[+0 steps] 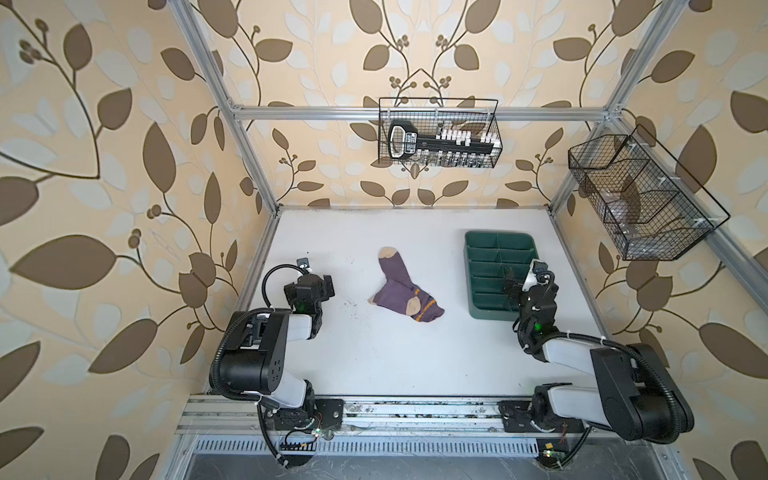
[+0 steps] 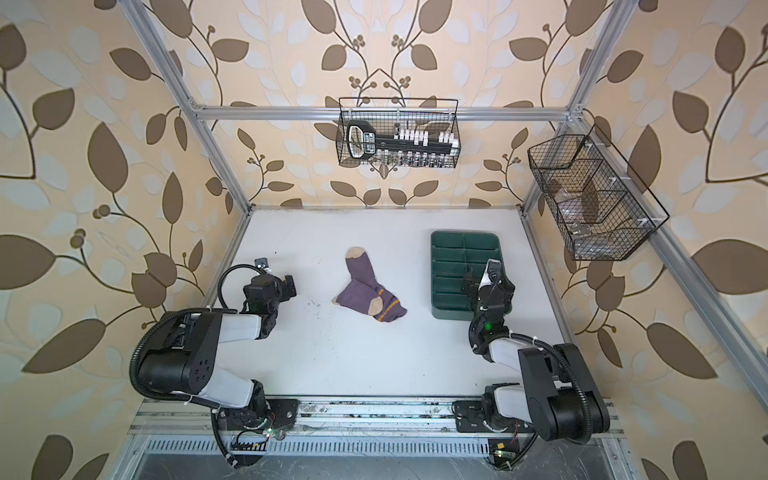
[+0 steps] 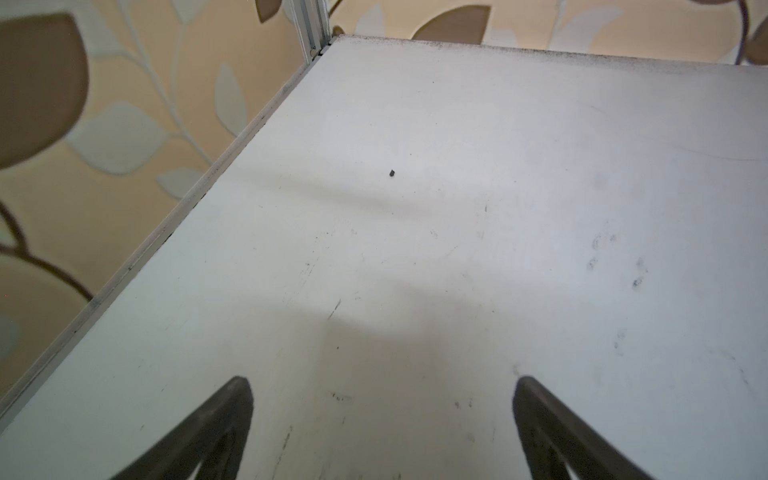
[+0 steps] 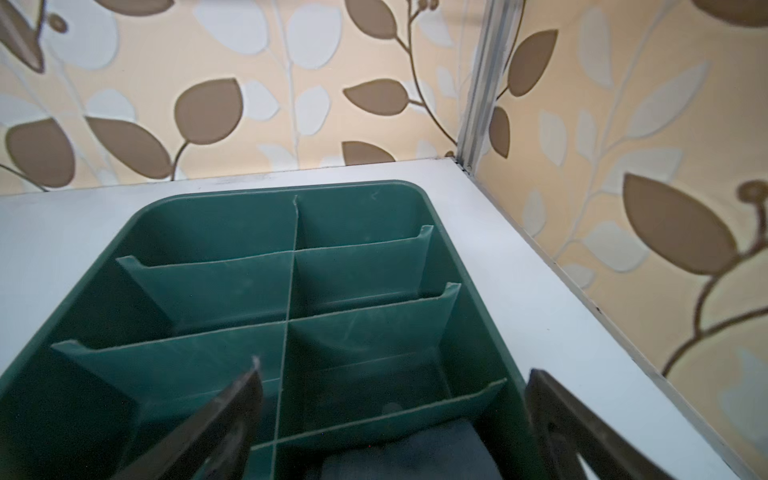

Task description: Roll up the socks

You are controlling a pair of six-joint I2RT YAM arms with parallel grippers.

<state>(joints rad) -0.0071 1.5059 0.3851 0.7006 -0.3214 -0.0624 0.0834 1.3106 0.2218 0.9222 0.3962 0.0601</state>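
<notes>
A white table (image 1: 415, 365) seen from above, with a robot arm at each near corner. The purple sock (image 1: 399, 286) lies loose near the middle of the table, between the two arms and touching neither. Its tan toe points to the far edge. The foot runs back toward the near edge, then bends at a tan heel, and the orange-striped cuff points to the near right. So its long axis runs far to near, leaning right. A purple flap spreads to the left of the bend; whether that is a second layer or a second sock cannot be told.

The left pincer (image 3: 383, 380) hangs just over bare table, jaws wide and empty. It faces the far left corner, away from the sock, which lies to its right and is absent from its wrist view. This arm looks the nearer of the two.

The right pincer (image 4: 395, 370) hovers over the near end of a green divided tray (image 1: 478, 241), jaws wide and empty. The sock lies to its left, farther off. Below it, one near compartment holds a grey bundle (image 4: 407, 457), probably a sock already rolled.

The purple sock looks not yet rolled; reaching it would mean the left pincer turning rightward.
</notes>
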